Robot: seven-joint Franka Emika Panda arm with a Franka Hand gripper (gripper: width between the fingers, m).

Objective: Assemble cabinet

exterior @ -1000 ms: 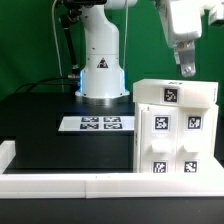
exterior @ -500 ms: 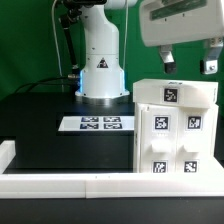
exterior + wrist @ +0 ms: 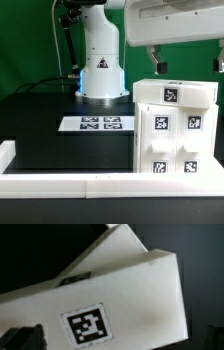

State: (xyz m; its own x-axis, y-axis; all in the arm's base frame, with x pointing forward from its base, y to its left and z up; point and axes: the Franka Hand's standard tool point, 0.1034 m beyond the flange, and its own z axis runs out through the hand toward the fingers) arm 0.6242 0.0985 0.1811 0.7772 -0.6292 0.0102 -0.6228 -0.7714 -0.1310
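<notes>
The cabinet (image 3: pixel 175 132) is a white box-like body at the exterior view's right, with a marker on its top block and several on its front. My gripper (image 3: pixel 187 62) hangs just above its top, jaws spread wide and empty, one dark fingertip (image 3: pixel 155 63) to each side. In the wrist view the cabinet's white top (image 3: pixel 130 291) with one marker fills the picture, tilted. My gripper (image 3: pixel 120 339) straddles it without touching, and only the dark edges of my fingers (image 3: pixel 22 336) show.
The marker board (image 3: pixel 95 124) lies flat on the black table at the exterior view's centre left. The arm's white base (image 3: pixel 100 65) stands behind it. A long low white border rail (image 3: pixel 70 185) runs along the front, with a short piece at the left (image 3: pixel 7 152).
My gripper has turned about its axis above the cabinet, so both fingers now show spread wide across the cabinet's top. It has barely shifted sideways.
</notes>
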